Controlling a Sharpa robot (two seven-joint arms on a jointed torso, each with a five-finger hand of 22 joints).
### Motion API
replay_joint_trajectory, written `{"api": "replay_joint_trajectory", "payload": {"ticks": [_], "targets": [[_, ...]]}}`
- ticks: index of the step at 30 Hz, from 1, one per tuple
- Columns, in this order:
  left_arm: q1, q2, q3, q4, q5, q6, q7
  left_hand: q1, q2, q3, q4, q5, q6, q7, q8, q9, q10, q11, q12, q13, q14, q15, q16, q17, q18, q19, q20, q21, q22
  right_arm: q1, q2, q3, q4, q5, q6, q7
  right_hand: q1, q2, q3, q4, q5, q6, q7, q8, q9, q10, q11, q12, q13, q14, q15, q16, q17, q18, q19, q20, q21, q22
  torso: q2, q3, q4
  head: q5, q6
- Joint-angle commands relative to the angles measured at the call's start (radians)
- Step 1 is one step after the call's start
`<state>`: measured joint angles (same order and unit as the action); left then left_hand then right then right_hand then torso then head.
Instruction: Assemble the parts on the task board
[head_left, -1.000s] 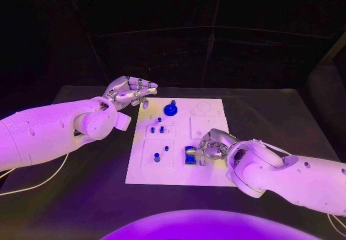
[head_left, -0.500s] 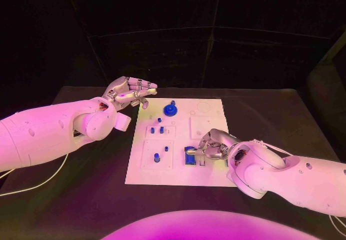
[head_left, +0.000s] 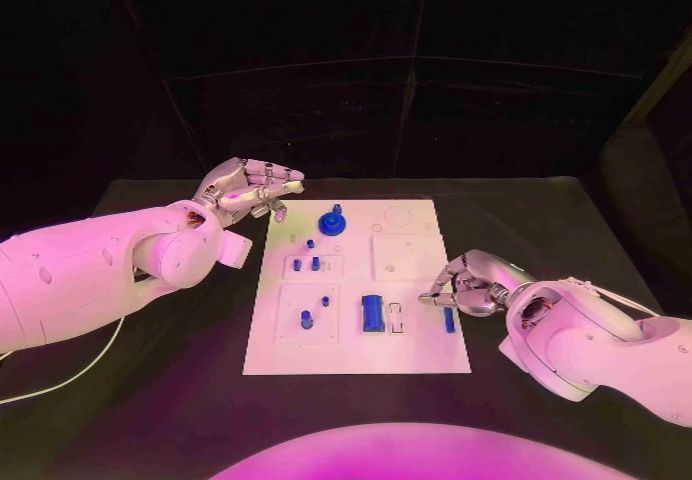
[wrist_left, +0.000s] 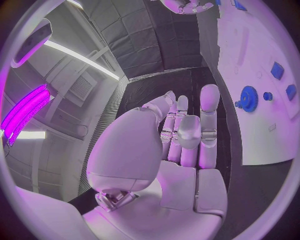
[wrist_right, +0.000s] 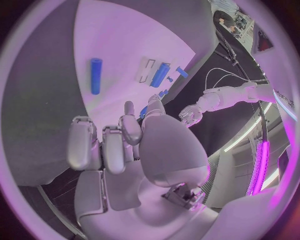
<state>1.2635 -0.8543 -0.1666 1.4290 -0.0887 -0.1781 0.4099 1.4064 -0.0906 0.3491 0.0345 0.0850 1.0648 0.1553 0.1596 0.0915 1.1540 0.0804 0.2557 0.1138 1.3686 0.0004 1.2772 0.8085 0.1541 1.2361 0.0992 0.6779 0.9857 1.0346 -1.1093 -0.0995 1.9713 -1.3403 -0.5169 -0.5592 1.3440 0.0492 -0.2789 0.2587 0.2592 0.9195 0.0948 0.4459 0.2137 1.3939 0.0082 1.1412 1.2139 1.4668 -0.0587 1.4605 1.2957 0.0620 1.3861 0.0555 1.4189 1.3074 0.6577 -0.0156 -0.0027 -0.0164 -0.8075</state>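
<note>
Head view: right hand at right edge of task board, fingers curled in, nothing visibly held. Blue rod lies on board just near of it; right wrist view shows rod apart from fingers. Blue block seated left of rod. Left hand raised off board's far left corner, fingers curled, holding nothing. Blue gear at far end, small blue pegs mid-left.

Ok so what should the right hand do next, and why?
Probably lower the right hand onto the loose blue cylinder lying flat near the task board's right edge and pinch it: the hand holds nothing and hovers right beside it.
</note>
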Motion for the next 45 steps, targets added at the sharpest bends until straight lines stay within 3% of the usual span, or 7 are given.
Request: {"api": "replay_joint_trajectory", "payload": {"ticks": [1,7,12,18,22,32,45], "targets": [[0.001,0.002,0.001,0.006,0.003,0.006,0.005,-0.005,0.003,0.002,0.003,0.001,-0.009,0.0,0.006,-0.002,-0.005,0.0,0.005,0.002,-0.005,0.0,-0.007,0.001,0.017,-0.003,0.003,-0.004,-0.001,0.002,-0.034,0.0,0.007,-0.021,0.003,0.027,0.009,-0.001,-0.006,0.0,0.012,-0.006,0.003,-0.011,-0.003,0.0,0.008,-0.009,-0.003,0.055,0.008,-0.005,-0.005,0.0,-0.003,0.006,-0.005,0.01,0.0,-0.0009,-0.0028,-0.014,0.001],[0.001,0.007,0.001,0.007,0.003,0.007,0.005,-0.006,0.002,0.003,0.003,0.001,-0.011,0.0,0.007,-0.002,-0.007,0.0,0.007,0.002,-0.006,0.0,-0.008,-0.002,0.017,-0.002,0.004,-0.005,-0.001,0.001,-0.063,-0.001,-0.01,-0.038,0.04,0.0,0.015,0.0,-0.011,0.005,0.04,0.011,0.002,-0.017,-0.004,-0.007,0.008,-0.027,-0.015,0.052,0.008,-0.011,-0.016,0.003,-0.011,0.008,-0.012,-0.001,-0.003,0.0,-0.013,-0.019,-0.001],[0.001,0.01,0.0,0.008,0.003,0.008,0.005,-0.006,0.002,0.003,0.003,0.001,-0.011,0.0,0.007,-0.002,-0.007,0.0,0.007,0.002,-0.006,0.0,-0.008,-0.002,0.017,-0.002,0.004,-0.005,-0.001,0.0,-0.052,-0.002,-0.032,-0.041,0.077,-0.024,0.027,0.0,-0.014,0.009,0.069,0.032,-0.003,-0.018,-0.001,-0.017,0.004,-0.054,-0.034,0.049,0.006,-0.02,-0.031,0.007,-0.023,0.007,-0.023,-0.016,-0.002,-0.0011,-0.0063,-0.031,0.0],[0.001,0.011,0.0,0.009,0.003,0.009,0.006,-0.006,0.002,0.003,0.003,0.001,-0.011,0.0,0.007,-0.002,-0.007,0.0,0.007,0.002,-0.006,0.0,-0.008,-0.001,0.018,-0.003,0.004,-0.007,-0.003,-0.007,-0.021,-0.002,-0.053,-0.042,0.113,-0.035,0.056,-0.002,-0.014,0.002,0.122,0.051,-0.009,-0.02,0.001,-0.013,-0.002,-0.053,-0.03,0.05,0.001,-0.019,-0.024,0.006,-0.02,0.003,-0.023,-0.014,-0.002,-0.0002,-0.0061,-0.029,0.002],[0.001,0.011,0.0,0.008,0.003,0.009,0.005,-0.006,0.002,0.003,0.003,0.001,-0.011,0.0,0.007,-0.002,-0.007,0.0,0.007,0.002,-0.006,0.0,-0.008,-0.001,0.018,-0.003,0.004,-0.007,-0.003,-0.011,-0.005,-0.002,-0.062,-0.043,0.142,-0.044,0.059,-0.004,-0.015,0.001,0.124,0.053,-0.01,-0.02,0.001,-0.013,-0.003,-0.052,-0.029,0.051,0.0,-0.018,-0.022,0.006,-0.02,0.002,-0.023,-0.013,-0.002,-0.0016,-0.0066,-0.031,0.004],[0.001,0.011,-0.001,0.005,0.003,0.01,0.004,-0.006,0.002,0.003,0.003,0.001,-0.011,0.0,0.007,-0.002,-0.007,0.0,0.007,0.002,-0.006,0.0,-0.008,-0.001,0.018,-0.003,0.004,-0.007,-0.003,-0.015,0.009,-0.003,-0.066,-0.069,0.174,-0.072,0.055,-0.012,-0.024,0.006,0.12,0.056,-0.009,-0.022,0.002,-0.012,-0.002,-0.055,-0.03,0.051,0.0,-0.018,-0.021,0.006,-0.02,0.001,-0.024,-0.014,-0.001,-0.0012,-0.0057,-0.035,0.004],[0.001,0.009,-0.001,0.003,0.003,0.012,0.003,-0.006,0.002,0.003,0.003,0.001,-0.011,0.0,0.007,-0.002,-0.007,0.0,0.007,0.002,-0.006,0.0,-0.008,-0.001,0.018,-0.003,0.004,-0.007,-0.003,-0.017,0.026,-0.003,-0.066,-0.126,0.207,-0.1,0.049,-0.026,-0.041,0.017,0.072,0.065,-0.012,-0.024,0.006,-0.011,-0.004,-0.058,-0.03,0.052,-0.001,-0.02,-0.02,0.006,-0.02,0.0,-0.025,-0.014,-0.002,-0.0018,-0.006,-0.033,-0.001]]}}
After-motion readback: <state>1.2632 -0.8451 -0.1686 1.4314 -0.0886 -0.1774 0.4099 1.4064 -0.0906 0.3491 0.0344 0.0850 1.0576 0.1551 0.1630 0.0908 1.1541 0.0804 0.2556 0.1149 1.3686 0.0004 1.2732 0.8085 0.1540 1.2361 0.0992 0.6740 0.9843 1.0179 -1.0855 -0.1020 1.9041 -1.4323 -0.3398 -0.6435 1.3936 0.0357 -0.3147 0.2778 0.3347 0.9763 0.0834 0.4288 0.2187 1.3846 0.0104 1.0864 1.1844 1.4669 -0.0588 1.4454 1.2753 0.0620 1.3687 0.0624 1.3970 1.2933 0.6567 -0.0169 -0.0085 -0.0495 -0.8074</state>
